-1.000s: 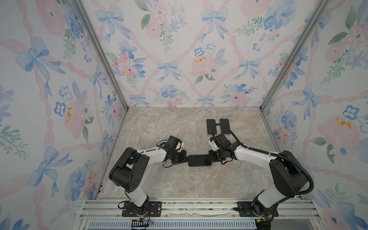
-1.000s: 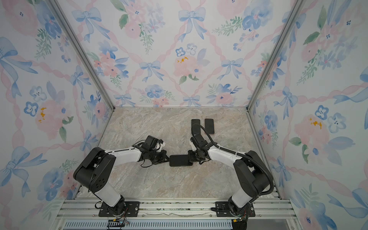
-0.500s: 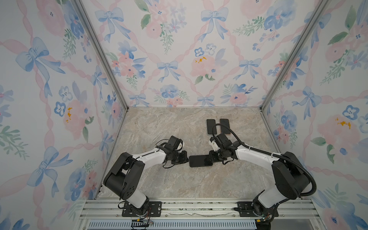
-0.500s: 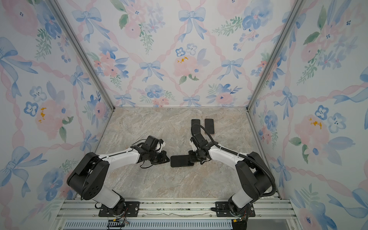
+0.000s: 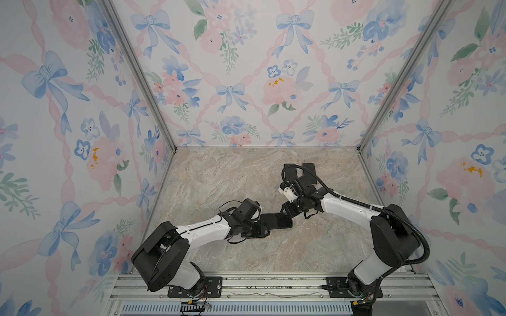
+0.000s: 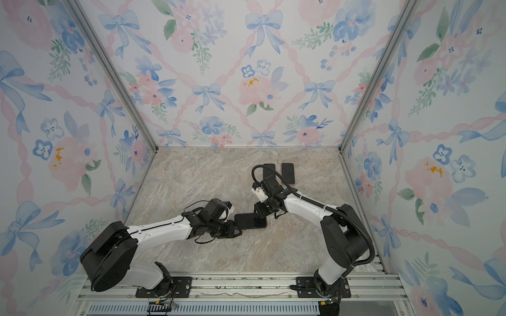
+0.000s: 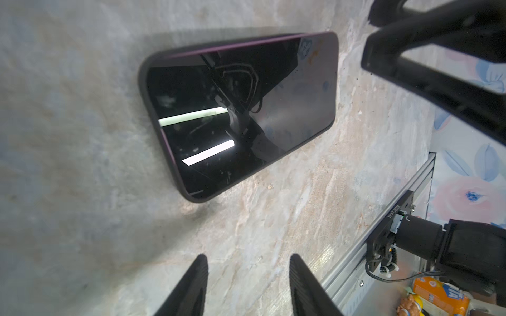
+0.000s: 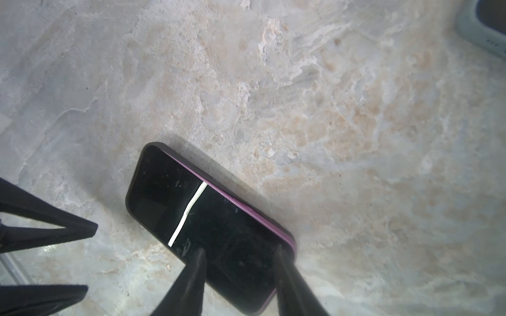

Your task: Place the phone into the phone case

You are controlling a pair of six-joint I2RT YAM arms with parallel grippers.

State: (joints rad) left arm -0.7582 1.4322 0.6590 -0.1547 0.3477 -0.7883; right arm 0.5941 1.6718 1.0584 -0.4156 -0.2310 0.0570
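1. The phone (image 7: 241, 115) lies flat and face up inside the phone case (image 7: 141, 82), in the middle of the counter (image 7: 82, 164) between my two arms.
2. I'd call the fitting nearly done. The case rim wraps both short ends and one long side. A thin purple strip (image 7: 246, 45) shows along the other long edge, so that side may not be fully seated. What is probably left is to press that edge home and then back away.
3. The screen is glossy black glass, dust-specked and mirroring the lights. The case looks matte, dark and soft-rimmed, with rounded corners.
4. The right gripper (image 8: 241, 249) is partly spread, its tips over one end of the phone and not clamping it. I cannot tell whether they touch.
5. The left gripper (image 7: 246, 255) is partly spread and empty, near the phone but apart from it.
6. The counter has a mottled beige-grey stone pattern. Two more dark slabs (image 6: 288, 173) lie at the back.
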